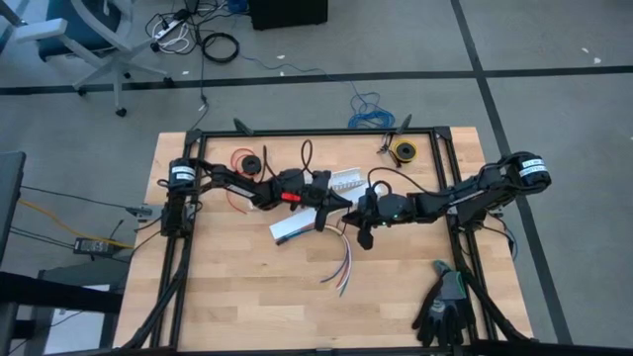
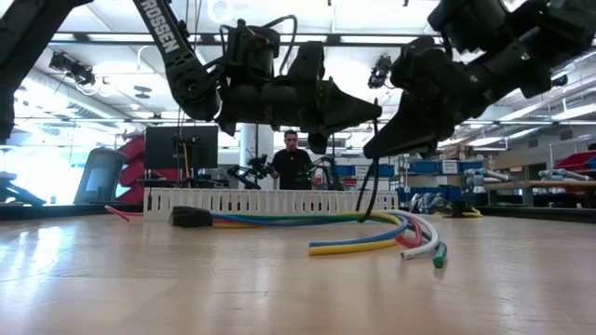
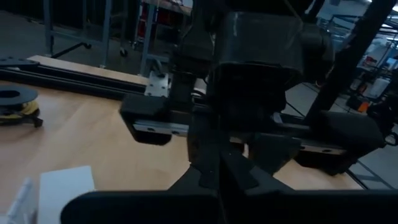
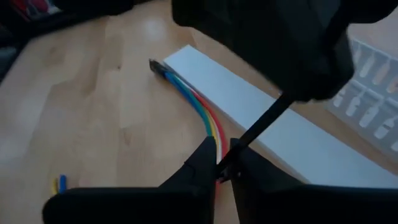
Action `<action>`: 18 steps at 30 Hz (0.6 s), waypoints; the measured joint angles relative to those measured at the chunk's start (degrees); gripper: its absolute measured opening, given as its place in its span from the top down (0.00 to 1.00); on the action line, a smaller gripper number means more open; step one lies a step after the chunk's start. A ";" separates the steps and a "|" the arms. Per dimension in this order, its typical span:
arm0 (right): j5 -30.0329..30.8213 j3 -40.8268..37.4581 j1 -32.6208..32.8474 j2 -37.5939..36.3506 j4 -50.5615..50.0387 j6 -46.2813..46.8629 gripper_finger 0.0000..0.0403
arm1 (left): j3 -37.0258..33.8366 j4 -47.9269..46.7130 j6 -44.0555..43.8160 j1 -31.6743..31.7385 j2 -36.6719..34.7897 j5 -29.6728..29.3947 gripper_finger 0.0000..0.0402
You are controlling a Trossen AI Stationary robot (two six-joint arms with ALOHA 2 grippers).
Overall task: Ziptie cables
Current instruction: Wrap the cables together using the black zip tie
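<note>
The cables (image 1: 343,265) are a curved bundle of coloured wires lying flat on the table, bound at one end by a dark tip (image 4: 155,65) beside the flat white strip (image 4: 261,106). In the low view the cables (image 2: 372,233) lie in front of the slotted white channel (image 2: 270,200). My right gripper (image 4: 225,168) hovers above them, just opening on the ziptie (image 4: 258,127), a thin dark strip. My left gripper (image 1: 341,201) hangs close beside it over the white strip, its fingers (image 3: 216,165) shut, and the ziptie's upper end is between them. My right gripper has the ziptie below its upper end (image 4: 231,158) between the two fingertips, coming from above and slanting down. The ziptie (image 2: 368,191) hangs below the fingers, slanted down toward the cables; its upper end is hidden behind my left gripper in the right wrist view.
A black spool of red wire (image 1: 245,161) and a yellow spool (image 1: 404,150) sit near the far edge. Dark gloves (image 1: 445,307) lie at the near right corner. A black frame (image 1: 440,133) runs round the table. A person (image 2: 293,163) stands beyond the table.
</note>
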 joint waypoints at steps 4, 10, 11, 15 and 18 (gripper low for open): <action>1.93 -2.68 0.64 0.01 4.95 1.37 0.90 | 0.00 1.63 -0.11 0.70 -0.03 0.51 1.00; 4.97 -3.54 1.66 0.07 5.21 2.86 0.90 | 0.04 2.47 -0.32 2.00 -1.34 0.75 1.00; 5.02 -3.54 1.70 0.09 5.36 2.86 0.91 | 0.04 2.42 -0.31 2.16 -1.61 0.88 1.00; 5.13 -3.52 1.94 1.32 6.63 2.96 0.91 | 0.04 1.70 -0.04 2.60 -2.32 1.03 1.00; 4.38 -3.49 2.33 6.23 11.70 3.09 0.91 | 0.04 1.68 0.00 3.00 -2.43 1.21 1.00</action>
